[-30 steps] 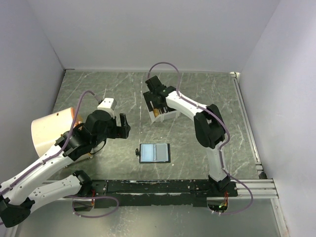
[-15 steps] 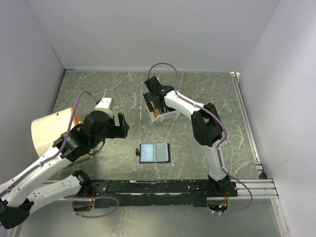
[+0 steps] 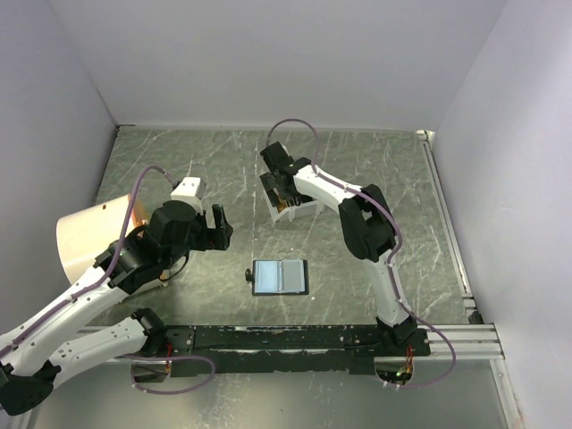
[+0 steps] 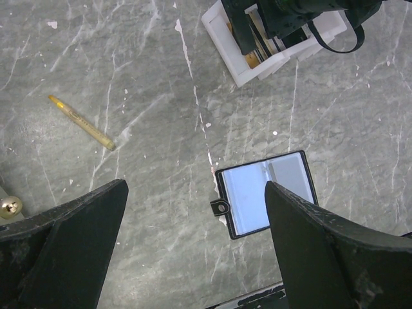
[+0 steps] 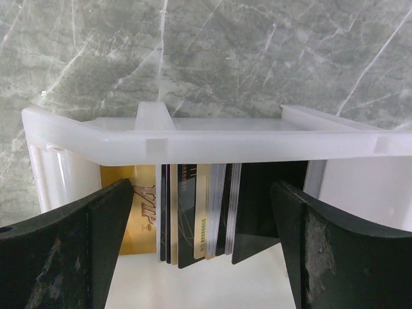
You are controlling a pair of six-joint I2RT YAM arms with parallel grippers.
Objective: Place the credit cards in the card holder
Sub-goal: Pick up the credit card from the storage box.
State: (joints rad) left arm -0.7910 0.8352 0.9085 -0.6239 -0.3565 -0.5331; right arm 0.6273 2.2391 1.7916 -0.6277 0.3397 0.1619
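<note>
While both arms hold above the grey-green marbled tabletop (image 3: 179, 161), look first close to the rail where they are bolted: the small black bi-fold card holder (image 3: 280, 277) lies spread open and flat, pale blue-grey lining facing up, a little black tab sticking out of its left edge. Just up and to its left hangs the left gripper (image 3: 220, 223), and from its own wrist camera the left gripper (image 4: 194, 187) has its jaws spread wide with nothing between them, only bare table and the card holder (image 4: 267, 193) below, off to one side. Out on the other side lies a thin yellow pen (image 4: 80, 122), well apart from everything else. Now to the far middle of the table: the white rectangular plastic box (image 3: 304, 207) sits there, and the right gripper (image 3: 284, 190) is right down at it. On the right wrist view the right gripper (image 5: 203, 187) stands well open, one finger on each side of the row of cards, gripping nothing. Standing on edge inside are the thin credit cards (image 5: 193, 212), a gold one at the left, dark and pale ones packed beside it, between the two fingers but touched by neither.
</note>
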